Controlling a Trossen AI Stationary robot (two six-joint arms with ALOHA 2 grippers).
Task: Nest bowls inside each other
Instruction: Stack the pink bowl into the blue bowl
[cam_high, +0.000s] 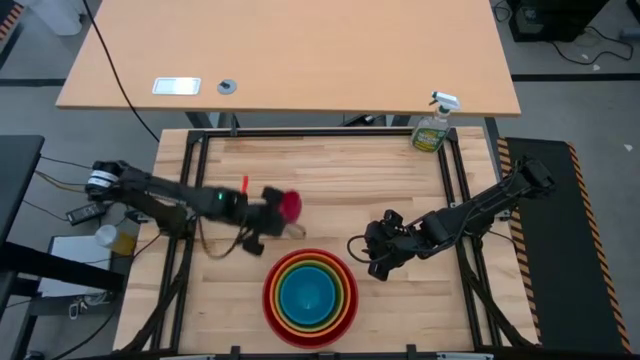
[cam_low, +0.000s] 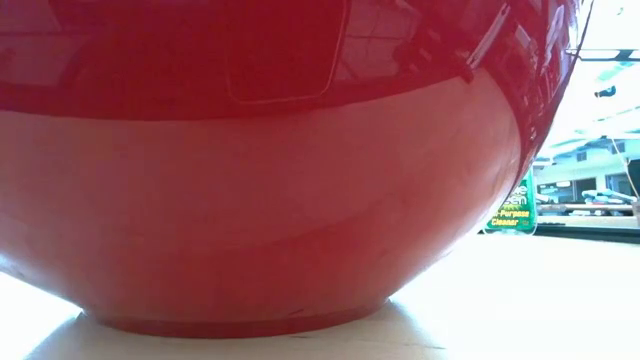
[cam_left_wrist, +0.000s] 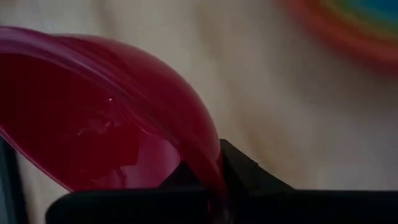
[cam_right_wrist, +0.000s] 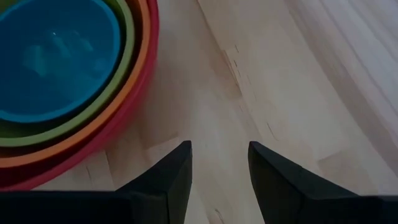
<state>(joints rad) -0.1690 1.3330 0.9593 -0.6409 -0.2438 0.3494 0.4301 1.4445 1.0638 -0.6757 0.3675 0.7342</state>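
Near the table's front edge stands a stack of nested bowls: red outermost, then orange, lime green, and blue innermost. The red bowl's wall fills the low view. Left of and beyond the stack, my left gripper is shut on the small magenta-pink bowl, which is lifted off the table. My right gripper hovers open to the right of the stack, with nothing between its fingers. My left gripper pinches the pink bowl's rim with one finger inside the bowl and one outside on its wall. The fingers come slanting down from the table's left. The bowl is lifted clear of the table and tilted, its opening turned sideways.
A green spray bottle stands at the table's far right corner. Bare wood lies between the stack and the far edge. A second, lighter table stands beyond with small objects on it.
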